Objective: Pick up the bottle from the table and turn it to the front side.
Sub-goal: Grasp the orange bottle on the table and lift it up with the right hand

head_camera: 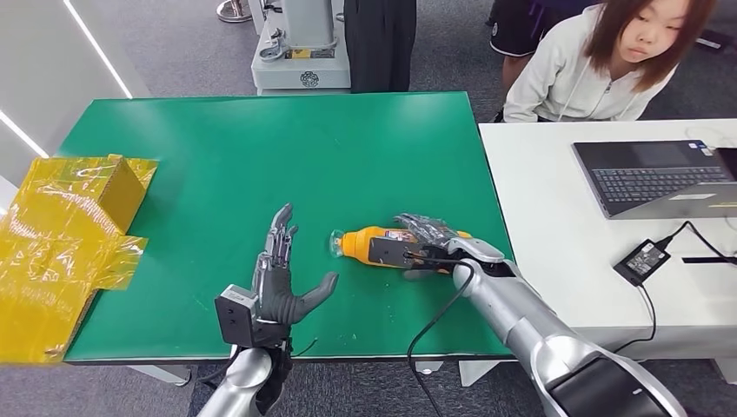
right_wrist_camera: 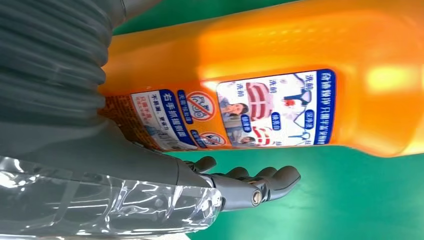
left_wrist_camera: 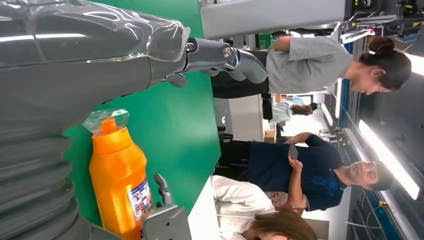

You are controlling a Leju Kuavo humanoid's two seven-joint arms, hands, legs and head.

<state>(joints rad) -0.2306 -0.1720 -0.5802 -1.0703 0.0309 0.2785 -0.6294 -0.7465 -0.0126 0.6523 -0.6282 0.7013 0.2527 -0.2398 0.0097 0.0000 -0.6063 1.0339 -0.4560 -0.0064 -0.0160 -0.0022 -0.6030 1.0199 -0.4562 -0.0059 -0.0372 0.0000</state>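
We're looking down on the green table (head_camera: 261,148), broad and flat in front of us, with the white desk (head_camera: 556,226) butted against its right edge carrying a laptop (head_camera: 660,178) and a power adapter (head_camera: 640,261), a person seated behind it, and a box wrapped in yellow tape (head_camera: 65,234) at the table's left end. Near the front edge the orange bottle (head_camera: 369,244) lies on its side, capped neck pointing toward our left hand (head_camera: 278,282), a placement that, we judge, leaves its body free for a grasp from the right. And there's our right hand (head_camera: 428,241), draped over the bottle's body from above, its fingers (head_camera: 421,228) reaching along the far side, while in the right wrist view the label (right_wrist_camera: 272,110) sits just beside the palm with the fingers (right_wrist_camera: 250,182) curled past it over green surface; whether they've really clamped on we cannot tell. The left hand waits with palm facing sideways and fingers spread, holding nothing, a little apart from the cap (left_wrist_camera: 107,125), likely ready to help with the turn
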